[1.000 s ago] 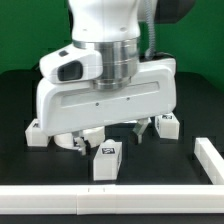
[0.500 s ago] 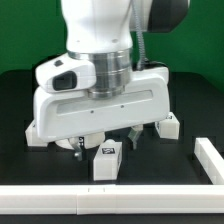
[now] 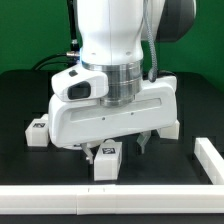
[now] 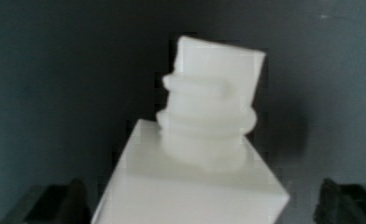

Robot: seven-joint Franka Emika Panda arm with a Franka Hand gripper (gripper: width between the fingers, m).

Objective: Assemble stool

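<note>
A white blocky stool leg (image 3: 105, 161) with a black-and-white tag on its front side lies near the front of the black table. My gripper (image 3: 120, 148) hangs low over it, open, one dark finger (image 3: 93, 153) beside the leg and the other off to the exterior view's right. In the wrist view the leg (image 4: 194, 175) fills the middle, its ridged peg (image 4: 208, 100) pointing away, and my gripper (image 4: 201, 208) straddles it with the left fingertip close to its side and the right one farther off. A second tagged leg (image 3: 37, 132) lies at the exterior view's left. The round seat is hidden behind the hand.
A long white border rail (image 3: 90, 202) runs along the table's front edge. A shorter piece of rail (image 3: 210, 160) stands at the exterior view's right. The large white hand blocks the view of the table's middle.
The hand has shifted toward the exterior view's right and come down, so its fingers now straddle the front leg. The jaws stayed open. The legs have not moved.
</note>
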